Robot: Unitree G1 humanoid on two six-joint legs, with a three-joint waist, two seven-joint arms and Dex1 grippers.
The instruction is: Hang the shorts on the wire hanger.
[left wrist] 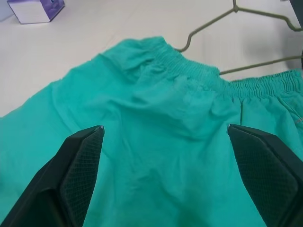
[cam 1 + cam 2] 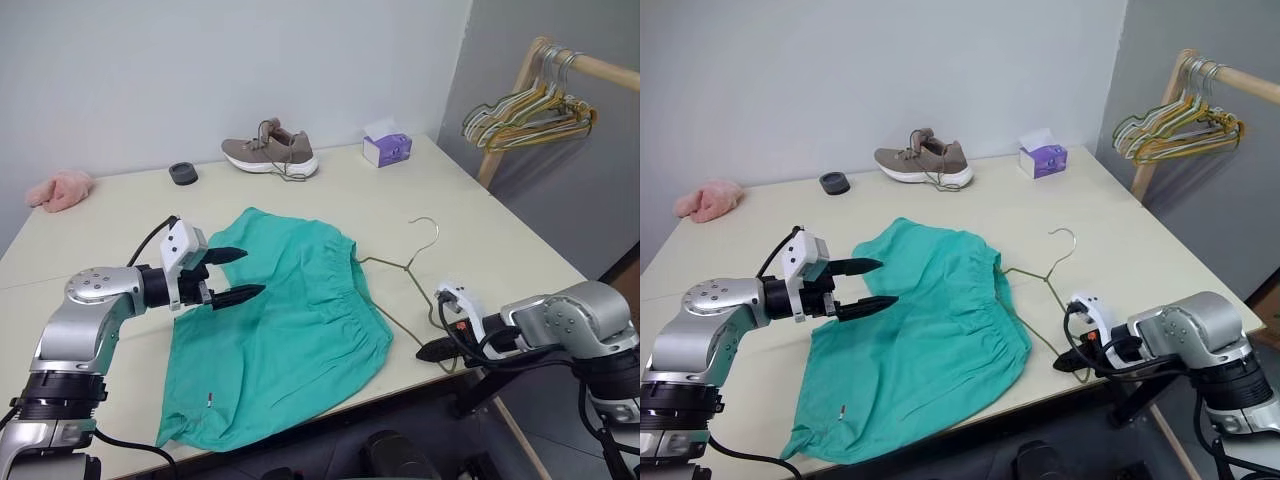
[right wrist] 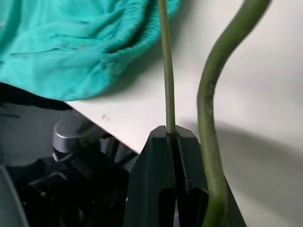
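The teal-green shorts [image 2: 290,320] lie flat on the table, waistband toward the right. My left gripper [image 2: 254,272] hovers open just above their left half, its black fingers [image 1: 85,161] spread wide with only fabric [image 1: 165,132] below. The thin olive-grey wire hanger [image 2: 408,268] lies on the table beside the waistband, hook pointing away, and its left end disappears at the gathered elastic. My right gripper [image 2: 425,350] sits at the table's front right edge, shut on the hanger's near wire [image 3: 166,71], which runs out from between the closed fingers.
A tan shoe [image 2: 270,152], a purple tissue box [image 2: 387,149], a small black round thing [image 2: 183,173] and a pink fuzzy cloth [image 2: 60,188] line the far side. A wooden rail [image 2: 590,66] at the far right holds a bunch of hangers [image 2: 530,112].
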